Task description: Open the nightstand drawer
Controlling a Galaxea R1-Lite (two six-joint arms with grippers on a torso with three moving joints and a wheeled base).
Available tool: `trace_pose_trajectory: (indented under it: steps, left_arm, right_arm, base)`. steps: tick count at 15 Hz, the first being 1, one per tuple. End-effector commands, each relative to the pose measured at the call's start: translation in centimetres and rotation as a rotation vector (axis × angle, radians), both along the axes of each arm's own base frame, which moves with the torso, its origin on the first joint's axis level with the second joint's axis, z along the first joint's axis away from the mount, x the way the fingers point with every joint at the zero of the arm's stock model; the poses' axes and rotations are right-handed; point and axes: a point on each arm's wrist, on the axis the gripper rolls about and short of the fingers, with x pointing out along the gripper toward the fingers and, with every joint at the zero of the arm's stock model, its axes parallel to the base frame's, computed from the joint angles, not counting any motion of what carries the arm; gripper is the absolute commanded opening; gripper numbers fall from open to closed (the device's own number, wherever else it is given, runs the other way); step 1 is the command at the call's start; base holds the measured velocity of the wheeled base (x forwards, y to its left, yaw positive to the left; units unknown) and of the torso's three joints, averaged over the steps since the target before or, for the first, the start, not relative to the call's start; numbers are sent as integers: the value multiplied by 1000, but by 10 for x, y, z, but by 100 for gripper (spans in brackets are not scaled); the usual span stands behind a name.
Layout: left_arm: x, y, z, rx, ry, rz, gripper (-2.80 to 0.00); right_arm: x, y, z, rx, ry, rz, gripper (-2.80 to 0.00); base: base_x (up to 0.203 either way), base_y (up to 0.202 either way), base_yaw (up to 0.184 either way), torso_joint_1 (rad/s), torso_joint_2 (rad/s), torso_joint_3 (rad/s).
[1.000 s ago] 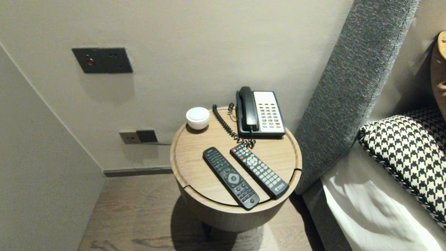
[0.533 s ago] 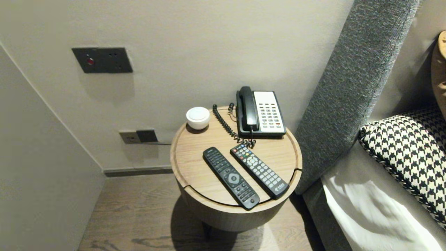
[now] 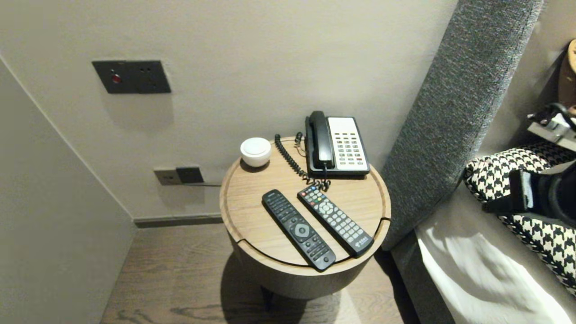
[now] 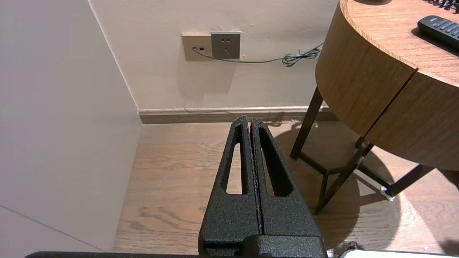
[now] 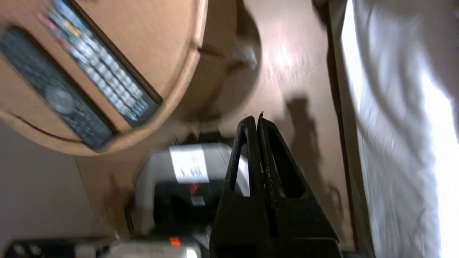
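1. We find the right gripper (image 5: 259, 117) above the floor (image 5: 287, 71), between the round table (image 3: 252, 211) and the bed (image 3: 472, 270). Its fingers are pressed together and hold nothing.
2. The nearest thing is the grey-buttoned remote (image 3: 335, 220), which lies flat at the table's front, just beside the black remote (image 3: 298, 228).
3. We see the left gripper (image 4: 250, 120) parked low beside the table, fingers together.
4. The phone (image 3: 336, 144) stands behind the remotes.

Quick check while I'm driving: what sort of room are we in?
Most likely a hotel bedroom, at the bedside: a black-and-white corded desk phone on a round wooden side table, next to a grey fabric headboard and a black-and-white houndstooth pillow.
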Motion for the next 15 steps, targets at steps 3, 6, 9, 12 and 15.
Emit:
trace_pose_trajectory:
  steps: [3, 6, 9, 12, 15]
  left_arm:
    - [0, 0, 0, 0, 0, 1, -280]
    - [0, 0, 0, 0, 0, 1, -280]
    - [0, 0, 0, 0, 0, 1, -280]
    - [0, 0, 0, 0, 0, 1, -280]
    - [0, 0, 0, 0, 0, 1, -280]
  right_arm:
    - [18, 16, -18, -22, 126, 60, -280]
    - [21, 27, -27, -33, 182, 101, -280]
    - [38, 40, -36, -10, 238, 88, -280]
    - [49, 60, -45, 8, 277, 99, -280]
    - [62, 65, -51, -5, 295, 101, -280]
  base:
    - [0, 0, 0, 0, 0, 0]
    - [0, 0, 0, 0, 0, 0]
    - [0, 0, 0, 0, 0, 0]
    - [0, 0, 0, 0, 0, 0]
    - [0, 0, 0, 0, 0, 0]
